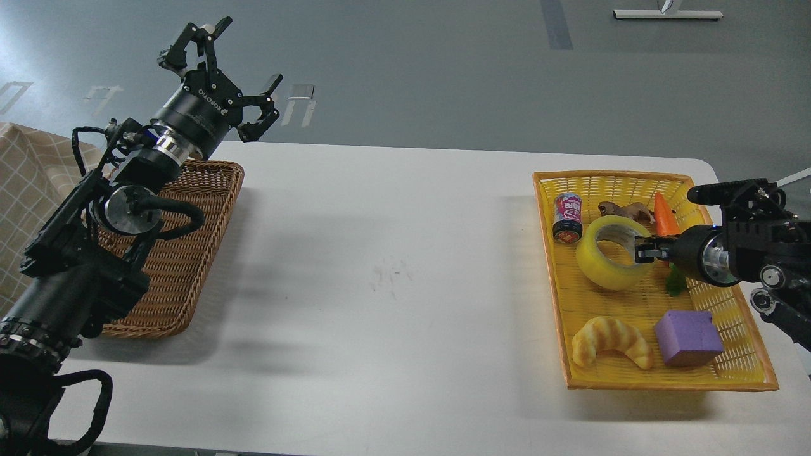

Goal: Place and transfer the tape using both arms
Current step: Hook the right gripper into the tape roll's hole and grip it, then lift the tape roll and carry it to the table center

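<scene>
1. Our left arm rises from the tabletop's (393, 253) near left corner, slanting up and away over the brown wicker tray (190, 253); its left gripper (218, 79) hangs high above the far left edge with its black fingers spread wide, released and holding nothing.
2. Our right arm comes in level from the right edge, and its right gripper (646, 248) reaches sideways into the yellow basket (665, 383).
3. The tape (611, 269) is a wide roll of glossy, translucent yellow with a pale core, tilted so that its hole faces up.
4. It lies in the far half of the woven yellow plastic basket, by the right edge of the tabletop.
5. The right gripper's fingertips sit at the roll's right rim, one reaching into the core; we cannot tell whether they are clenched on it.
6. Around the roll lie a small can (568, 218), an orange carrot (665, 215), a golden croissant (611, 342) and a purple foam block (689, 337).
</scene>
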Controlling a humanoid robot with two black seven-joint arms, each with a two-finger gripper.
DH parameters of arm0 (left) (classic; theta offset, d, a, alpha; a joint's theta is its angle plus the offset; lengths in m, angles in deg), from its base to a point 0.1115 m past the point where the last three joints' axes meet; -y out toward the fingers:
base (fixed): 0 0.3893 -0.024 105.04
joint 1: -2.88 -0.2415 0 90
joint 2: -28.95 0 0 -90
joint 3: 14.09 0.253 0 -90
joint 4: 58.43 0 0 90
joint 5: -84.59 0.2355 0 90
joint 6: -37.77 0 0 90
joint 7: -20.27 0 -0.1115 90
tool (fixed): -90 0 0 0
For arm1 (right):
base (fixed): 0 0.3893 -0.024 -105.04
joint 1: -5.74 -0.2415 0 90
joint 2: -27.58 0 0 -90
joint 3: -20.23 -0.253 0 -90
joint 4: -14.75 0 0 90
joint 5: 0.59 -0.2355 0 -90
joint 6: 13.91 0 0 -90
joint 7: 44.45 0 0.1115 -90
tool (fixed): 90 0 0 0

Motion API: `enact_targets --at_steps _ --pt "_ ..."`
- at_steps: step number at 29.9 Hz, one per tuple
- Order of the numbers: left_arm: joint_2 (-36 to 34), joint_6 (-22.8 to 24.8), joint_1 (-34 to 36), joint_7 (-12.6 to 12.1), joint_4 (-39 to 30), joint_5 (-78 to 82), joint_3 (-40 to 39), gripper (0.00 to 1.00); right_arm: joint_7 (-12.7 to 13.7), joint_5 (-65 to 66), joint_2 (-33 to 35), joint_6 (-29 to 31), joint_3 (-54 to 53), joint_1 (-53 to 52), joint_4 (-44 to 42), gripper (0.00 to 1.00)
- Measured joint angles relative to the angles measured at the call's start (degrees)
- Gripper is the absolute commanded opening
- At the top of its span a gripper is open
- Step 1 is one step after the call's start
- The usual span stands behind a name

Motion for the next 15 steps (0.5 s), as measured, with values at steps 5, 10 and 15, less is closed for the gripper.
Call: enact_targets --at_steps 5,10,15 --pt "-0.10 0.00 -0.17 0.00 0.00 0.00 0.00 0.99 -0.02 -1.95 4.14 0.00 -0.39 -0.62 5.65 0.00" --pt "0.12 0.00 -0.23 0.00 0.00 0.00 0.00 0.99 -0.02 -6.68 8.82 0.00 -0.40 -3.14 11.97 0.00" --pt "0.34 0.00 0.08 0.00 0.00 0.00 0.07 0.99 -0.03 -8.29 9.80 0.00 -0.40 -6.57 14.58 0.00"
